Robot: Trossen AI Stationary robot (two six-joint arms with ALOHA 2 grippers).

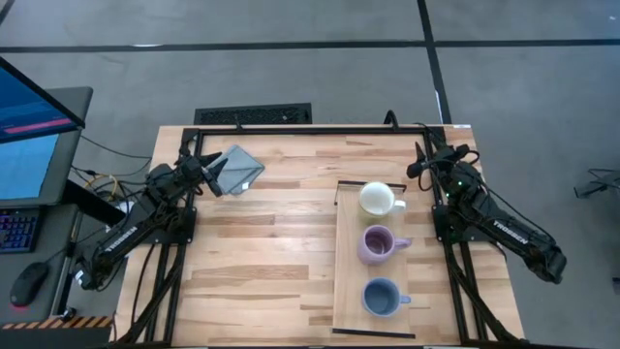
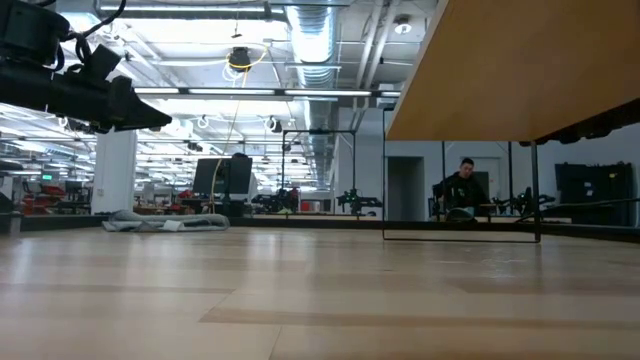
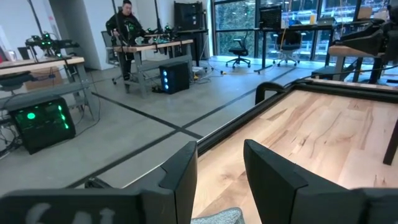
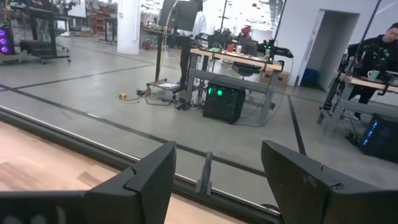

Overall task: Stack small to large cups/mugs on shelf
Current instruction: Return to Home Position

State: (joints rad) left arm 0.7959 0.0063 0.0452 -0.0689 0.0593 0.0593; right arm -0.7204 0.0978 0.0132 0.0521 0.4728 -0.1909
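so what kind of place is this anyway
Probably a robotics lab or workshop: exposed ceiling ducts, a green-lit computer tower under a workbench, and a person at another bench.

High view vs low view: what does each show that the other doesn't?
High only: white mug, lavender mug and blue mug in a row on top of the shelf, plus the right arm at the table's right edge.
Low only: the shelf's underside, its thin dark frame, and a standing person in the room behind.
Both: shelf, wooden tabletop, left arm, grey cloth.
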